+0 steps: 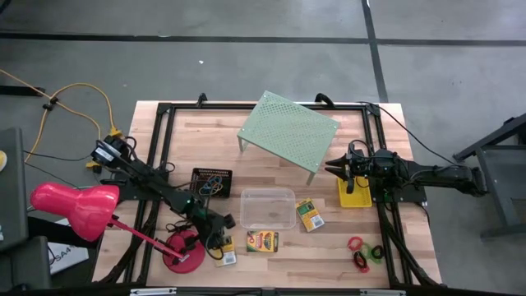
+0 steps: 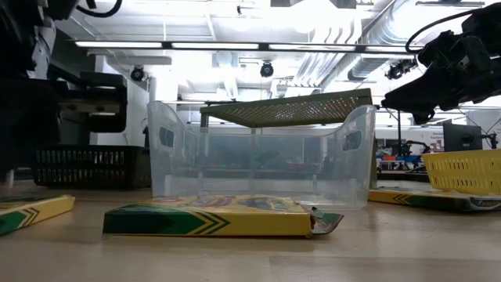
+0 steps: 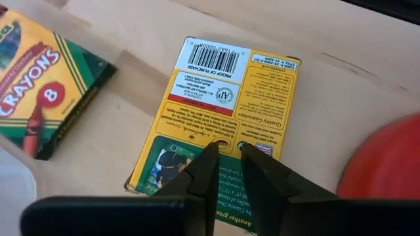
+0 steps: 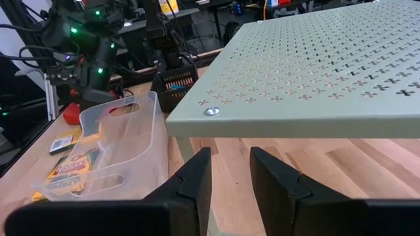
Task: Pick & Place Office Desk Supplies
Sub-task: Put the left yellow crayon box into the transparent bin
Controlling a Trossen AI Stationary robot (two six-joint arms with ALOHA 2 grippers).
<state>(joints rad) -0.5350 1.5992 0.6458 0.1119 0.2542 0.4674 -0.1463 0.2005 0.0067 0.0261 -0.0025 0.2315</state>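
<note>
Three green-and-yellow card boxes lie flat on the table: one [image 1: 227, 257] under my left gripper [image 1: 220, 240], one [image 1: 263, 241] in front of the clear tub [image 1: 267, 207], one [image 1: 310, 215] to the tub's right. In the left wrist view the narrow-set fingertips of my left gripper [image 3: 229, 154] stand over the first box [image 3: 223, 98], back face up. The second box [image 3: 39, 85] lies beside it. My right gripper [image 1: 329, 170] hovers slightly open beside the yellow basket [image 1: 355, 194], pointing at the green shelf [image 4: 315, 72]. Red, green and black rings [image 1: 366, 251] lie near the front right. The black mesh tray [image 1: 211, 182] holds coloured bands. My left gripper comes at the box from above, slanting, its slightly open fingertips [image 3: 211, 160] over the green end of the box's back face [image 3: 197, 147]. The box lies flat on the table. Whether the tips touch the card, I cannot tell.
The pink-red lamp's round base [image 1: 182, 251] stands just left of my left gripper, and its head [image 1: 74, 205] hangs over the table's left edge. The pale green perforated shelf [image 1: 288, 131] fills the far middle. Bare wood shows between tub and rings.
</note>
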